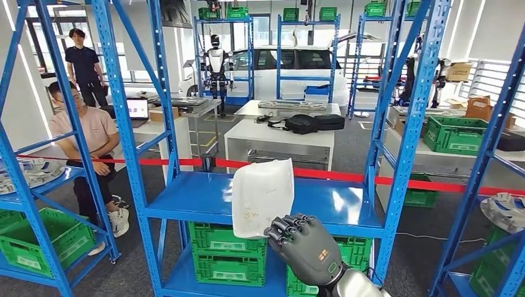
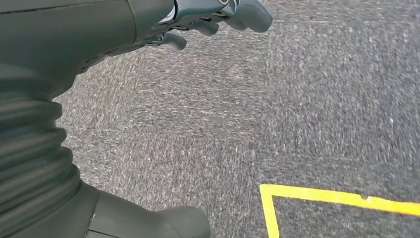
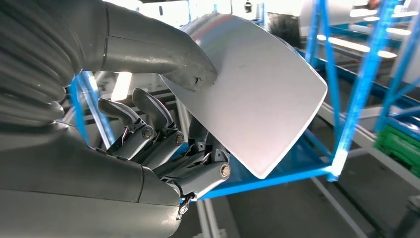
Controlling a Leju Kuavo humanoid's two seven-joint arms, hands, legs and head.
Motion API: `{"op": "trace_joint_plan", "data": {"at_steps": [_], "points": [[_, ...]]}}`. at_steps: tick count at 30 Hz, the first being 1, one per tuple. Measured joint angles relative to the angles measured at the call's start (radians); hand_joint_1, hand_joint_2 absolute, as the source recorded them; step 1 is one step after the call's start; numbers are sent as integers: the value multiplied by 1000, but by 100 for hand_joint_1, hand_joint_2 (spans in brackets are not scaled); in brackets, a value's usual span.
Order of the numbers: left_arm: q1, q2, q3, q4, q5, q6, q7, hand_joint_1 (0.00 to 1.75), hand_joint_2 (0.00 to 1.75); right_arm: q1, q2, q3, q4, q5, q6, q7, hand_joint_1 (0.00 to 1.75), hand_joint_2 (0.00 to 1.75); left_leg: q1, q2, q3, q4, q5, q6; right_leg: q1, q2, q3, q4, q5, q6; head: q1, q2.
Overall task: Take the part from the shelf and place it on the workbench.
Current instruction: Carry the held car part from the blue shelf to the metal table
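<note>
Right hand [image 1: 308,243] grasping the white part [image 1: 262,197] by its lower edge, thumb [image 3: 163,49] pressed on one face and fingers [image 3: 158,141] curled behind the other. Part held upright, lifted off the blue shelf board [image 1: 198,201] and in front of it, touching nothing but the hand. Lower corner of the part hidden behind the knuckles in the head view; far edge fully inside the frame in the right wrist view. Faint marks on the part's face too small to read.

Left hand [image 2: 198,20] hanging over grey carpet [image 2: 307,109], fingers curled in, nothing seen in them; palm side largely hidden, so grasp state not certain beyond that. Yellow floor line [image 2: 341,198] on the carpet beside it.

Blue steel shelf frame [image 1: 127,124] directly ahead, green crates [image 1: 228,257] on the tier below the board. Red tape [image 1: 347,176] strung across behind the frame. Beyond it, white workbenches [image 1: 278,139] carrying a black bag [image 1: 303,124], a white car [image 1: 297,68], another humanoid robot [image 1: 215,62] standing, further blue racks with green crates on top. Seated person [image 1: 93,133] and standing person [image 1: 83,65] at far left. Grey parts [image 1: 31,173] on the neighbouring shelf partly cut off by the frame edge.
</note>
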Motion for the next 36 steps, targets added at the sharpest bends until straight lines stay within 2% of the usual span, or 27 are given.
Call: {"op": "trace_joint_plan", "data": {"at_steps": [1,2,3,4,5,6,8,10,12,13,15,17,18,19,20,21,22,24,25,27,28,30,32,33,34,35,36], "points": [[-1,-1,0,0,0,0,-1,0,175,-1,-1,-1,1,-1,0,0,175,175,0,-8,-1,-1,2,4,-1,21,-28,61,-31,3,2,0],[-2,-1,0,0,0,0,-1,0,175,-1,-2,-1,2,-2,0,-1,175,175,-1,-17,-3,0,3,6,-1,30,-62,129,-60,5,3,0],[-1,-2,0,0,0,0,-2,0,175,1,-3,-1,4,-2,0,-1,175,175,-1,-28,-4,0,3,8,-1,33,-90,184,-76,7,3,0],[-1,-2,0,0,0,0,-2,0,175,2,-4,-1,6,-2,1,-1,175,175,-1,-39,-5,2,4,8,-1,35,-103,207,-73,8,4,0],[0,-2,1,0,0,-1,-2,0,175,3,-5,-1,8,-2,1,0,175,175,-2,-51,-6,4,4,8,-2,36,-97,190,-50,7,4,0],[0,-2,1,0,0,-1,-2,0,175,2,-6,-2,8,-2,2,0,175,175,-1,-63,-6,7,4,7,-3,42,-72,135,-15,5,2,0],[0,-4,1,0,0,-2,-2,0,175,-1,-6,-2,9,-2,2,-1,175,175,-2,-83,-10,12,5,1,-4,69,-10,0,42,-2,-9,0],[-1,-6,1,0,-1,-3,-2,0,175,-5,-6,-3,10,-2,1,-1,175,175,-1,-99,-17,13,9,-11,-2,84,16,-62,58,-10,-17,0],[1,-6,1,0,-2,-4,-2,0,175,-8,-6,-4,10,-3,1,-1,175,175,-1,-115,-23,7,16,-25,-1,68,16,-69,63,-20,-13,0],[3,-6,2,1,-2,-4,-2,0,175,-9,-6,-4,9,-3,1,-1,175,175,-1,-112,-27,8,14,-30,-3,59,18,-74,67,-26,-11,0],[2,-6,2,1,-3,-6,-3,0,175,-13,-6,-4,9,-4,1,-1,175,175,-4,-77,-52,56,-17,-41,-9,39,22,-86,75,-39,-12,0],[-1,-5,2,1,-4,-6,-3,0,175,-14,-6,-4,10,-5,2,-3,175,175,-1,-34,-107,180,-80,-51,-9,20,22,-88,77,-44,-12,0],[-1,-5,2,2,-4,-7,-3,0,175,-14,-6,-4,10,-5,3,-4,175,175,1,-25,-134,242,-104,-56,-9,9,22,-88,77,-45,-12,0],[0,-5,2,2,-4,-8,-3,0,175,-13,-6,-4,10,-5,3,-5,175,175,5,-20,-149,277,-112,-60,-9,-1,22,-88,76,-44,-11,0],[0,-4,2,2,-5,-9,-3,0,175,-13,-6,-4,10,-6,4,-6,175,175,8,-16,-144,273,-101,-63,-10,-12,22,-87,75,-43,-11,0],[1,-4,2,2,-7,-9,-3,0,175,-13,-6,-4,10,-6,4,-6,175,175,11,-10,-119,228,-74,-66,-12,-23,22,-85,74,-41,-11,0],[0,-3,2,1,-9,-9,-3,0,175,-15,-6,-4,10,-7,4,-6,175,175,13,6,-79,157,-43,-68,-13,-32,23,-82,71,-36,-10,0],[-2,-4,2,1,-13,-10,-3,0,175,-20,-6,-4,10,-8,4,-7,175,175,10,37,-15,42,-10,-62,-9,-49,23,-75,63,-23,-9,0],[-2,-4,2,1,-14,-11,-3,0,175,-22,-6,-4,10,-9,4,-7,175,175,7,44,-4,18,-8,-54,-5,-56,24,-73,62,-17,-8,0],[-2,-5,2,1,-15,-12,-4,0,175,-26,-5,-3,10,-11,5,-9,175,175,5,26,-7,15,-9,-35,-2,-72,30,-78,61,-5,-5,0],[-1,-5,2,1,-15,-12,-4,0,175,-28,-5,-3,10,-11,6,-10,175,175,7,15,-8,14,-7,-27,-4,-72,33,-78,58,1,-4,0],[-2,-5,2,1,-16,-12,-4,0,175,-31,-4,-3,10,-12,6,-12,175,175,11,-6,-8,11,-2,-13,-9,-36,16,-31,23,9,-1,0],[-5,-6,2,0,-16,-12,-5,0,175,-31,-6,-3,11,-12,7,-13,175,175,10,-26,-10,10,0,-3,-9,15,-42,96,-43,9,2,0],[-5,-5,2,0,-16,-13,-5,0,175,-30,-6,-2,12,-12,8,-14,175,175,9,-38,-10,10,1,-1,-7,26,-77,165,-69,7,4,0],[-5,-5,2,0,-16,-13,-5,0,175,-28,-7,-2,14,-12,9,-14,175,175,6,-51,-11,10,1,1,-4,32,-102,211,-79,4,4,0],[-4,-5,2,1,-16,-13,-4,0,175,-27,-8,-2,15,-12,9,-14,175,175,4,-65,-11,11,1,1,-2,35,-110,220,-69,0,3,0],[-4,-5,2,1,-16,-14,-4,0,175,-27,-8,-2,15,-12,10,-14,175,175,3,-80,-11,11,2,0,0,40,-99,187,-40,-6,2,0]]}}
